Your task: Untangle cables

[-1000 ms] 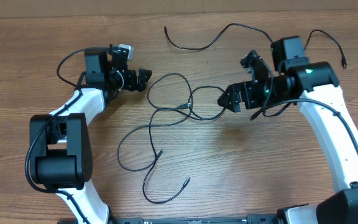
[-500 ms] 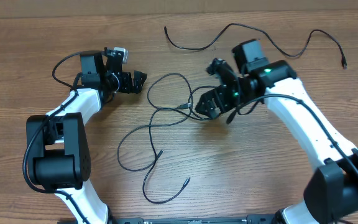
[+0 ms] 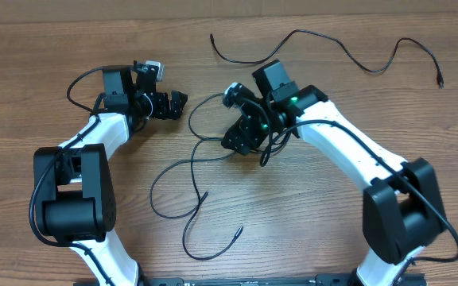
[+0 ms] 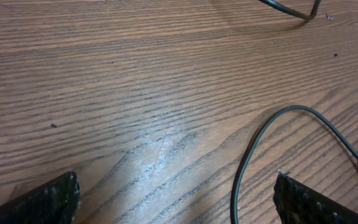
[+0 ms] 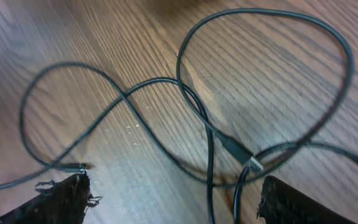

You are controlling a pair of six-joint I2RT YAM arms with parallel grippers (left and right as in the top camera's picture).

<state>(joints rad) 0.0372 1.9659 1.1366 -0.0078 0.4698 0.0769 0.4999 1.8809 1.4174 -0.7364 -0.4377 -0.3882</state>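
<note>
The tangled cables (image 3: 213, 151) lie mid-table as thin black overlapping loops, with plug tips at the lower centre (image 3: 239, 230). A separate cable (image 3: 293, 36) runs along the far edge. My right gripper (image 3: 235, 141) is open low over the tangle. In the right wrist view its fingers (image 5: 176, 199) straddle crossing cords and a silvery-tipped plug (image 5: 244, 155). My left gripper (image 3: 178, 103) is open and empty just left of the tangle's upper loop. That cable loop (image 4: 253, 143) curves just beyond its fingers (image 4: 176, 199).
The wooden table (image 3: 324, 222) carries nothing else. The far cable's end plug (image 3: 440, 81) lies at the back right. The right arm (image 3: 348, 151) stretches across the centre right, and the left arm's base (image 3: 74, 199) stands at the front left.
My right gripper has swept left from the centre right to over the tangle's upper part. The left gripper has barely moved. Both stay open.
</note>
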